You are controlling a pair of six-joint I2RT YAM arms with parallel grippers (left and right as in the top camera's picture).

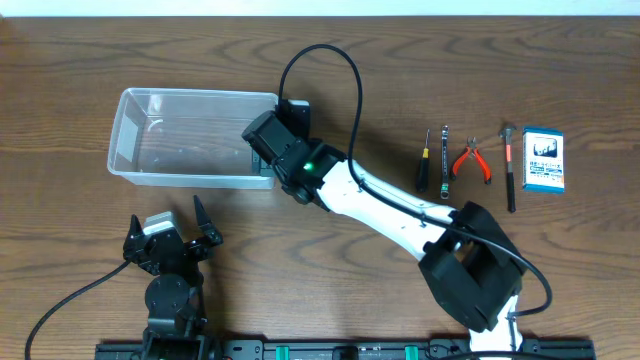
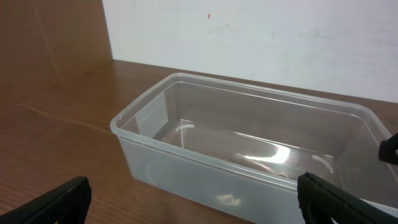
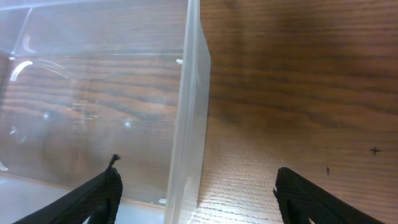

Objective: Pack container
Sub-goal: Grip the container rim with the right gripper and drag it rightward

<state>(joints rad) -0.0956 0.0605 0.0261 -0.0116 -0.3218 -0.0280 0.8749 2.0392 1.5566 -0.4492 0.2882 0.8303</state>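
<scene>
Clear, shallow rectangular plastic container (image 1: 190, 93) sits on the wooden table (image 1: 80, 60), empty. Right gripper (image 3: 196, 180) is spread wide, straddling the container's right end wall, one finger inside and one outside, grasping nothing. Left gripper (image 1: 168, 228) is just in front of the container, also released. Likely step: pinch the wall to reposition the bin. Clamp squarely below the rim. The wall looks thin, glossy and flexible, and the corners are rounded, so drag slowly on the grained wood. Black-handled screwdriver (image 1: 423, 165), red-handled pliers (image 1: 471, 160) and slim hammer (image 1: 509, 165) lie well right of the container.
</scene>
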